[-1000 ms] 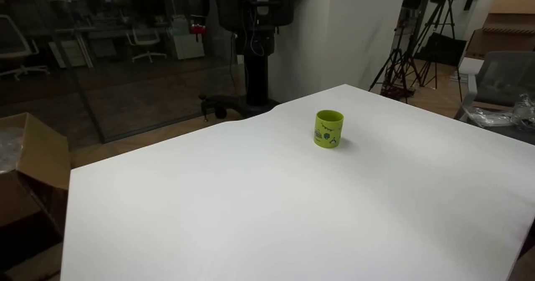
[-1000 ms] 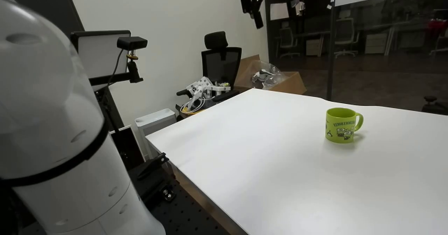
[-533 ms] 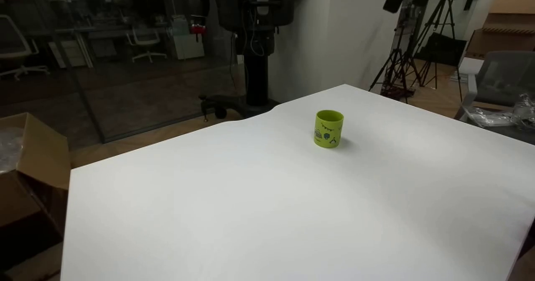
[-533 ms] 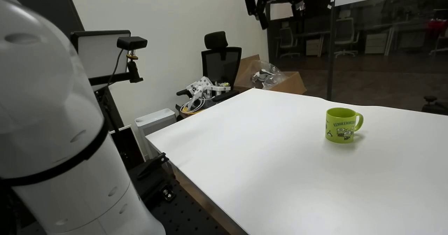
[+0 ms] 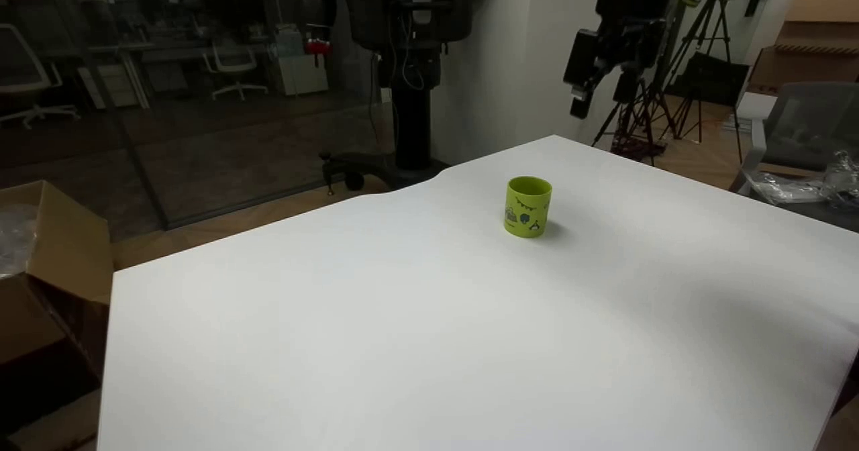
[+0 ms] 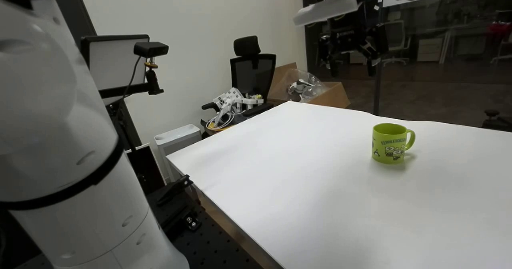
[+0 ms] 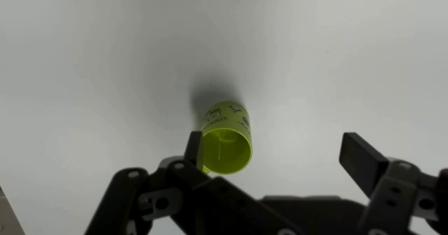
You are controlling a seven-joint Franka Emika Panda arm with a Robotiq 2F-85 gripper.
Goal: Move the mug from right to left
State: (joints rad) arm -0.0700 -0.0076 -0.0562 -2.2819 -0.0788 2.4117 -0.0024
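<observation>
The lime-green mug stands upright on the white table [image 5: 322, 343]. It shows in both exterior views, toward the far part of the table [image 5: 527, 208] and at the right [image 6: 388, 144]. Its handle points right in an exterior view. In the wrist view the mug [image 7: 227, 149] is seen from above, with its opening visible and its handle mostly hidden behind the left finger. My gripper is open and empty, high above the table in both exterior views [image 5: 602, 98] [image 6: 353, 67]. In the wrist view the fingers [image 7: 273, 149] are wide apart, and the left finger overlaps the mug's left edge.
An open cardboard box [image 5: 57, 249] stands beside the table. A chair with white parts on it [image 6: 234, 101] and a white bin [image 6: 178, 137] stand past the table edge. A wheeled dark robot stand [image 5: 411, 115] is behind the table.
My gripper has come down into view and moved over toward the mug, rightward in an exterior view. Its shadow on the table has shifted. The mug has not moved.
</observation>
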